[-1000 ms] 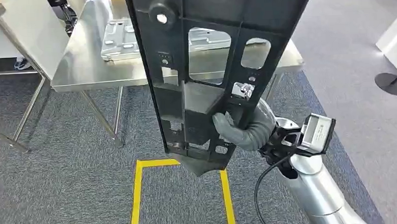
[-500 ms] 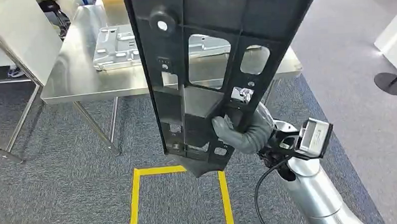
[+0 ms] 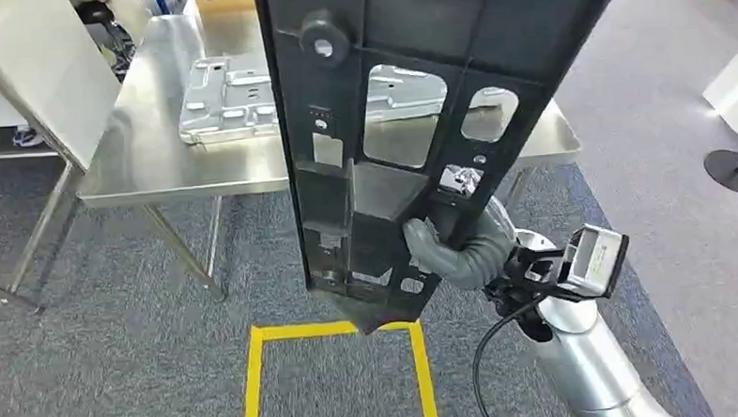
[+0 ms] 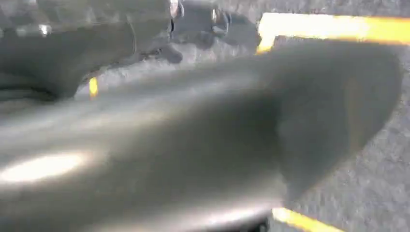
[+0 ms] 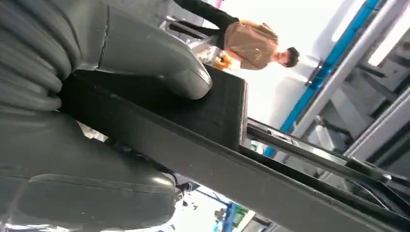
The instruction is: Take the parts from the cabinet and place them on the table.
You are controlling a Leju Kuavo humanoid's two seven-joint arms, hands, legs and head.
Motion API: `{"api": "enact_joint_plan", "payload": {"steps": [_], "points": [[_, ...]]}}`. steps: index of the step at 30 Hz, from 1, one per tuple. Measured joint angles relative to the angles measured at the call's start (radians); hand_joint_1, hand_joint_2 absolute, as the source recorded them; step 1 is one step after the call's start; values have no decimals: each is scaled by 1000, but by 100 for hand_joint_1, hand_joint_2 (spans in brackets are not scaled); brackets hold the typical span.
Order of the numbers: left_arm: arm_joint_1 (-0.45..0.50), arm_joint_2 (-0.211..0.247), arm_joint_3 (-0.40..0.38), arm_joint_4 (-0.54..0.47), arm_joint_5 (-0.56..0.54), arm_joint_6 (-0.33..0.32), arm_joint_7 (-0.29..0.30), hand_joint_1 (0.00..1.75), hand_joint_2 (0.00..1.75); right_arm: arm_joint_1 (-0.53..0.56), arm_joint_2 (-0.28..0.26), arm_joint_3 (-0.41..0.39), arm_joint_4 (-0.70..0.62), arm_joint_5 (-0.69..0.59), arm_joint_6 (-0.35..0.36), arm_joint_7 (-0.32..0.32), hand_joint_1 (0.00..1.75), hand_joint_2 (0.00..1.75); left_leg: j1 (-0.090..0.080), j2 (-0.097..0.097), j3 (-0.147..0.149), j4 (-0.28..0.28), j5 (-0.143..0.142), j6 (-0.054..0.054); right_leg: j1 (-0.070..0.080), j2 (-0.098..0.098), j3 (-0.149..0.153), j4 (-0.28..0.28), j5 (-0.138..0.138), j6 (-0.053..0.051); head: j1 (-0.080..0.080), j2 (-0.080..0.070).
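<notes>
Stainless steel counter (image 3: 147,152) is standing at upper left in the head view, on thin metal legs over grey carpet (image 3: 99,352). A white panel (image 3: 35,73) is leaning at its left end. A pressed silver metal part (image 3: 233,97) is lying flat on the counter top, partly hidden behind the black part.

Yellow tape (image 3: 260,382) is marking a rectangle on the carpet near the robot's feet, open toward the bottom edge.

Black plastic part (image 3: 380,123), long and ribbed with cut-out windows, is being held in the air in front of the counter, not touching it. Its long axis is running near vertical, tilted a little: the lower end is pointing down at the tape rectangle, the upper end is running out of the top edge, leaning right. A round boss is sitting near its upper left, a small metal clip low on its right edge.

Right hand (image 3: 456,247) is gripping the part's lower right edge, grey thumb on the near face, fingers wrapped behind. In the right wrist view the thumb (image 5: 159,63) is pressing on the black bar (image 5: 203,140).

Left hand: the left wrist view is blurred, but the hand is open and holding nothing.

A black round stand base (image 3: 735,169) is resting on the floor at far right.
</notes>
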Motion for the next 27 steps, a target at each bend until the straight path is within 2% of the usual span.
{"api": "enact_joint_plan", "payload": {"steps": [2, 3, 4, 5, 7, 8, 9, 10, 11, 13, 14, 15, 16, 17, 18, 19, 20, 21, 23, 24, 25, 26, 27], "points": [[2, 0, 0, 0, -3, 0, 0, 0, 0, 1, -2, -2, -1, 0, 0, 0, 175, 175, -1, 2, 11, 10, 6, -13, -1, 3, 6, -8, 0, -13, -2, 0], [1, 3, 0, 0, -5, 0, 0, 0, 0, 1, -1, -3, -3, 0, 0, -1, 175, 175, -3, 2, 11, 15, -2, -20, -9, 3, 23, -13, 1, -17, -2, 0], [-2, 5, 0, 0, -5, -1, -2, 0, 0, 0, -2, -5, -4, 0, 0, -3, 175, 175, -1, 1, 1, 50, -8, -20, -11, 2, 36, -19, -2, -21, 0, 0], [-4, 5, 0, 0, -6, -2, -3, 0, 0, -1, -1, -5, -6, 3, -3, -7, 175, 175, 1, 2, -34, 115, -23, -27, -12, 1, 43, -21, -8, -26, -9, 0], [-5, 5, -1, 0, -6, -4, -4, 0, 0, 2, -1, -6, -9, 6, -3, -13, 175, 175, 8, 2, -130, 269, -92, -35, -12, 1, 54, -21, -21, -26, -7, 0], [-3, 6, -1, 0, -7, -4, -4, 0, 0, 5, -1, -6, -9, 6, -3, -18, 175, 175, 10, 2, -168, 319, -117, -36, -12, 1, 61, -20, -27, -26, -8, 0], [-1, 6, 0, 0, -7, -4, -4, 0, 0, 11, -1, -7, -11, 7, -5, -24, 175, 175, 12, 2, -188, 328, -114, -39, -13, 3, 70, -20, -35, -24, -7, 0], [0, 8, 0, 0, -7, -4, -4, 0, 0, 17, -1, -9, -18, 12, -9, -32, 175, 175, 14, 2, -186, 293, -86, -39, -13, 4, 81, -20, -43, -22, -8, 0], [1, 9, 0, 0, -7, -4, -4, 0, 0, 22, -1, -11, -29, 18, -14, -40, 175, 175, 14, 3, -165, 218, -33, -41, -14, 4, 95, -20, -52, -19, -7, 0], [4, 11, 0, 0, -8, -4, -5, 0, 0, 27, -1, -17, -49, 19, -18, -53, 175, 175, 15, 4, -108, 38, 102, -35, -15, 4, 117, -21, -74, -10, -7, 0], [3, 12, -1, 0, -8, -4, -5, 0, 0, 29, -1, -21, -57, 19, -18, -59, 175, 175, 10, 4, -111, 23, 90, -32, -12, 5, 126, -15, -80, -4, -7, 0], [2, 12, -1, 0, -8, -4, -5, 0, 0, 31, -1, -24, -68, 20, -18, -63, 175, 175, 6, 4, -107, 22, 82, -20, -12, 6, 121, -19, -83, 3, -8, 0], [4, 12, -1, 0, -8, -4, -5, 0, 0, 35, -1, -26, -77, 21, -18, -63, 175, 175, 4, 4, -107, 23, 93, -12, -14, 7, 121, -21, -86, 8, -8, 0], [5, 12, -1, 0, -9, -4, -5, 0, 0, 40, -1, -30, -85, 18, -17, -63, 175, 175, 5, 5, -104, 20, 88, -6, -11, 7, 125, -12, -82, 15, -8, 0], [5, 12, -1, 0, -9, -4, -5, 0, 0, 43, -1, -32, -91, 13, -14, -63, 175, 175, 5, 3, -95, 18, 86, -1, -13, 7, 129, -11, -86, 20, -8, 0], [4, 12, -2, 0, -9, -5, -5, 0, 0, 45, -1, -36, -98, 8, -12, -64, 175, 175, 9, 5, -83, 11, 85, 3, -16, 5, 122, 14, -91, 23, -8, 0], [2, 12, -2, 0, -9, -6, -6, 0, 0, 43, -1, -39, -103, 3, -10, -65, 175, 175, 9, 6, -76, 10, 80, 10, -16, 5, 90, 72, -102, 27, -6, 0], [1, 13, -2, 0, -10, -7, -6, 0, 0, 44, -1, -43, -107, 0, -9, -66, 175, 175, 9, 8, -73, 10, 75, 15, -16, 5, 43, 145, -127, 30, -5, 0], [-1, 13, -2, 0, -12, -8, -6, 0, 0, 53, -2, -48, -108, -1, -7, -67, 175, 175, 4, 9, -65, 10, 63, 19, -18, 5, -56, 284, -189, 32, -6, 0], [0, 13, -2, 0, -12, -8, -6, 0, 0, 59, -3, -49, -108, -1, -6, -67, 175, 175, 2, 9, -58, 11, 56, 19, -18, 5, -85, 311, -196, 32, -6, 0], [1, 13, -2, 0, -12, -9, -6, 0, 0, 65, -4, -51, -108, -1, -6, -68, 175, 175, 0, 9, -48, 11, 49, 19, -18, 5, -90, 291, -170, 30, -6, 0], [2, 13, -2, 0, -12, -10, -6, 0, 0, 68, -5, -53, -109, 0, -8, -69, 175, 175, -3, 9, -35, 11, 40, 20, -17, 5, -74, 228, -120, 22, -6, 0], [2, 13, -2, 0, -12, -10, -6, 0, 0, 70, -7, -58, -111, 1, -10, -71, 175, 175, -6, 9, -22, 11, 31, 19, -11, 5, -40, 131, -52, 11, -6, 0]]}}
